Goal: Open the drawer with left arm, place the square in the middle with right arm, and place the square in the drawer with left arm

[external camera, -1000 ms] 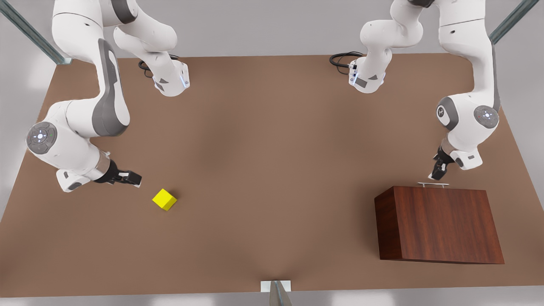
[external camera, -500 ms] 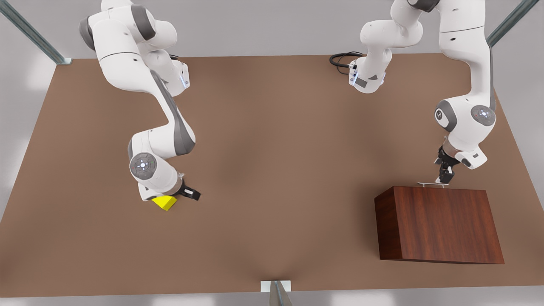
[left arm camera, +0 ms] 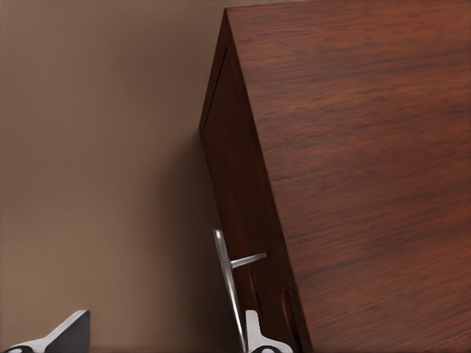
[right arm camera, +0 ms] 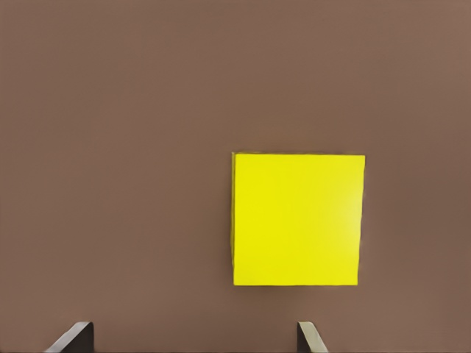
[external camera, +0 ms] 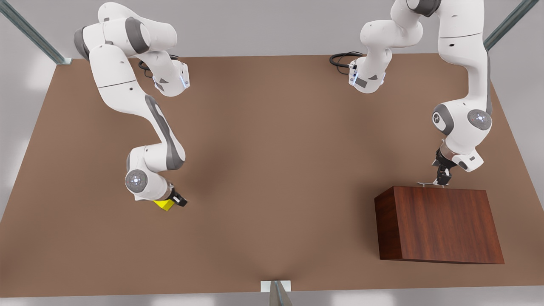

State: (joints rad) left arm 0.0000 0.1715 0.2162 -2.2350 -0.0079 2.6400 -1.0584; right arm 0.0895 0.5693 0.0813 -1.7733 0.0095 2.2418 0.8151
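Starting at the front view's left, I am hovering my right gripper [external camera: 175, 199] over the yellow cube [external camera: 164, 204], which is sitting on the brown tabletop [external camera: 272, 170] well apart from the cabinet; in the right wrist view the cube [right arm camera: 297, 219] is lying flat across the line of the right-hand one of my two spread fingertips [right arm camera: 72, 337], reaching well outside the gap, and I am holding nothing yet. To grasp it well, I am judging that I should shift sideways until the cube is centred, descend squarely so each pad meets a flat face, and only then close. The middle of the table is where this cube belongs next. At the front view's right, my left gripper [external camera: 442, 176] is standing at the silver bar handle [external camera: 431, 184] of the closed drawer in the reddish-brown wooden cabinet [external camera: 440, 225]; in the left wrist view the handle [left arm camera: 229, 283] is passing just beside one fingertip [left arm camera: 257, 337], with the other finger well apart, so the hand is open and not yet clamped. A good pull, I am judging, needs the bar seated between both pads before drawing straight outward.
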